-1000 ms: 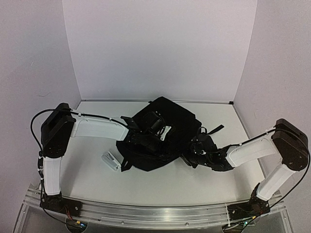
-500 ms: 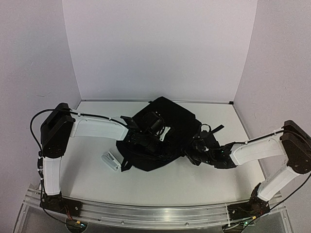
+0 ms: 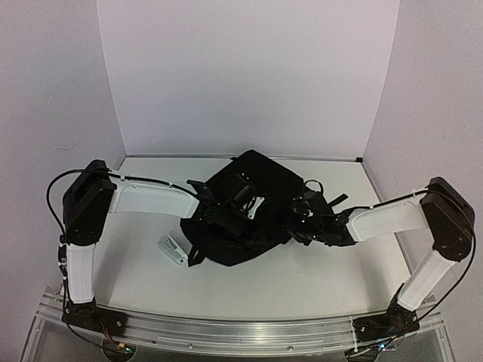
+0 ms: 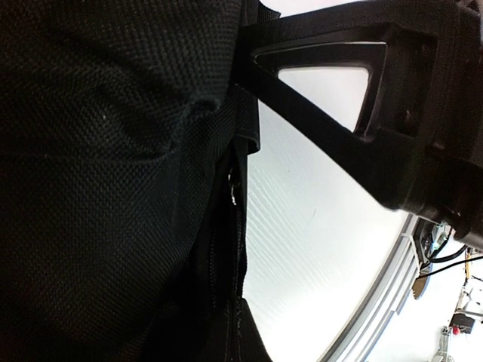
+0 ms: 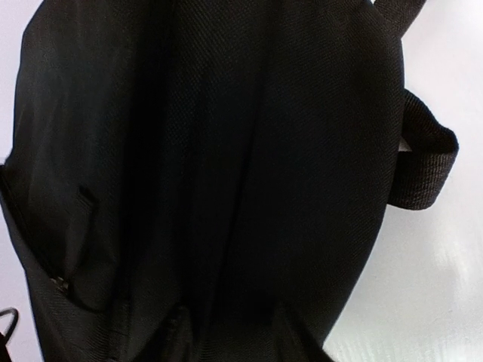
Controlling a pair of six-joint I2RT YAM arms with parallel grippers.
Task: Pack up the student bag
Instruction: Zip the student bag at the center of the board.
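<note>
Your top camera sits high at the near side and looks down on the whole table (image 3: 317, 264) from far off. Both wrist cameras sit very close to the student bag (image 3: 279, 188): it fills the left of one frame and most of the other. All three share it.

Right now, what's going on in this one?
Both arms work at the black backpack lying mid-table. The left gripper sits on its near-left part, and the right gripper is at its right edge. Whether either grips fabric cannot be told. A small white object lies on the table left of the bag.
</note>
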